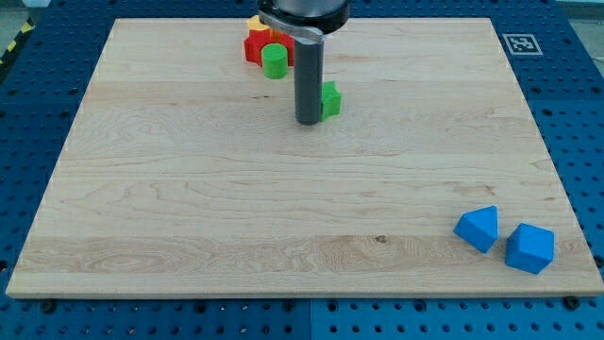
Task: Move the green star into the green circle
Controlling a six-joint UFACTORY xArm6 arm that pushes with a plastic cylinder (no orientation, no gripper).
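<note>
The green star (330, 99) lies near the view's top centre, partly hidden behind my rod. My tip (308, 123) rests on the board just left of and slightly below the star, touching or nearly touching it. The green circle (275, 61), a short green cylinder, stands up and to the left of the star, against a red block (256, 47). A yellow block (255, 22) peeks out behind the red one, at the board's top edge.
Two blue blocks sit at the view's bottom right: a blue triangular one (478, 228) and a blue one (529, 248) close to the board's edge. The wooden board (189, 189) lies on a blue pegboard table.
</note>
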